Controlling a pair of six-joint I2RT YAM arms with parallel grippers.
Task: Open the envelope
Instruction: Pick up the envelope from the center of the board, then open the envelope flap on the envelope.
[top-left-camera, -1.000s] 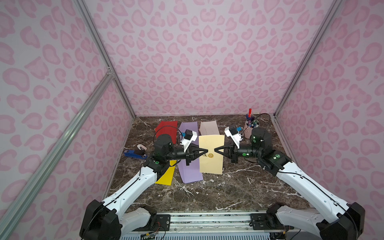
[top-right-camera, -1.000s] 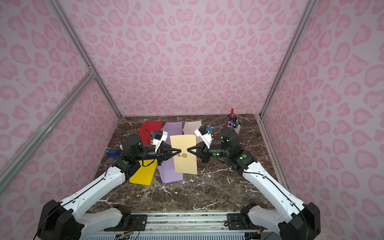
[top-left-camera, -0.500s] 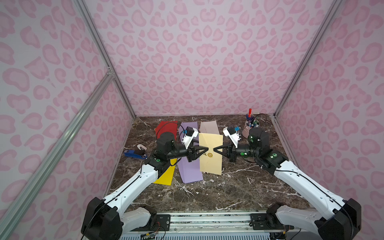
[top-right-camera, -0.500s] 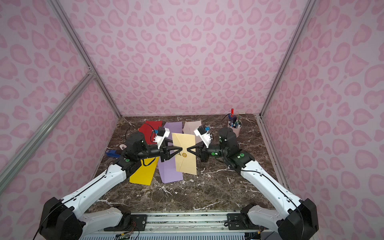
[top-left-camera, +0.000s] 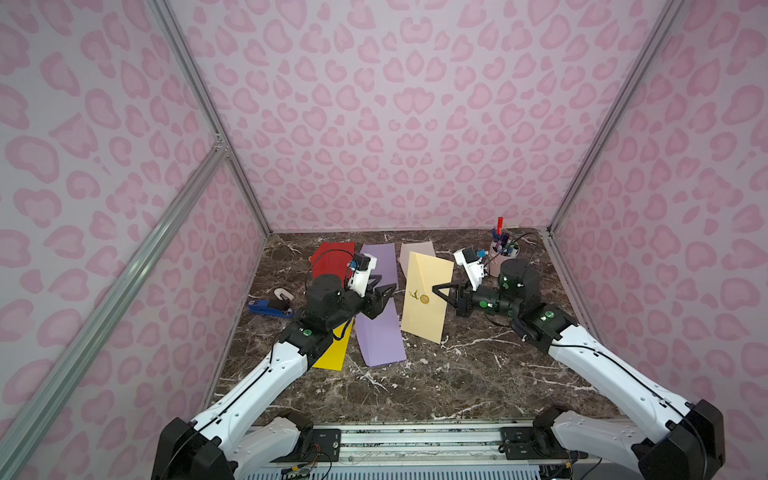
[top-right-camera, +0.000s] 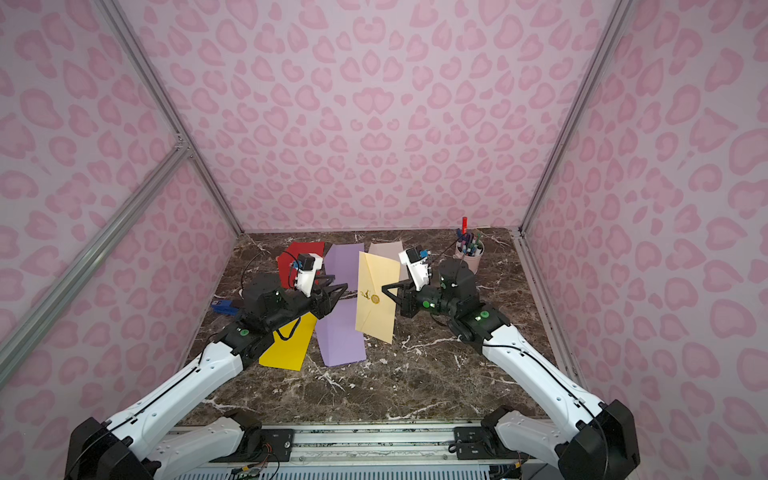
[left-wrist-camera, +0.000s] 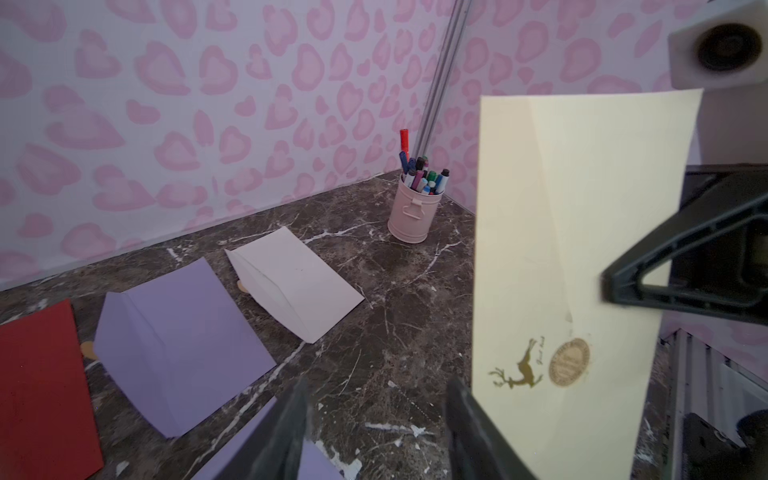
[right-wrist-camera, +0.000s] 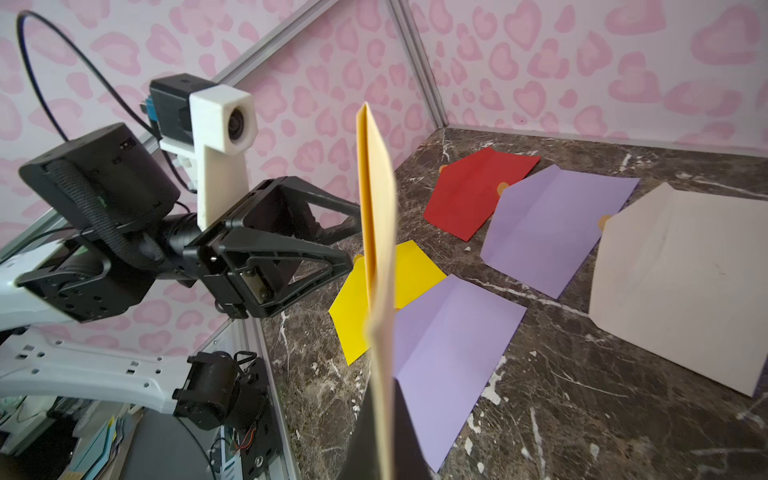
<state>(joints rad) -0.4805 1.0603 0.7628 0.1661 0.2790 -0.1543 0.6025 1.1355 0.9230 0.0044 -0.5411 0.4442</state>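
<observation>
A cream envelope (top-left-camera: 426, 299) (top-right-camera: 376, 297) stands upright on edge above the marble table, its flap shut under a round gold seal (left-wrist-camera: 569, 361) beside a gold deer print. My right gripper (top-left-camera: 436, 289) (top-right-camera: 385, 289) (right-wrist-camera: 384, 395) is shut on the envelope's right edge, and the right wrist view shows the envelope (right-wrist-camera: 376, 232) edge-on between the fingers. Just left of the envelope's left edge, a small gap away, my left gripper (top-left-camera: 386, 284) (top-right-camera: 338, 282) (left-wrist-camera: 378, 386) (right-wrist-camera: 353, 232) is open with nothing between its fingers.
Flat on the table lie a red envelope (top-left-camera: 332, 257), two purple ones (top-left-camera: 380, 332) (top-left-camera: 380, 257), a yellow one (top-left-camera: 332, 349) and a beige one (top-left-camera: 415, 249). A pink pen cup (top-left-camera: 503, 253) stands at the back right. A blue stapler (top-left-camera: 266, 309) lies at the left.
My left gripper has opened, let go of the envelope's left edge and drawn back a little to the left. The right gripper still holds the envelope upright.
</observation>
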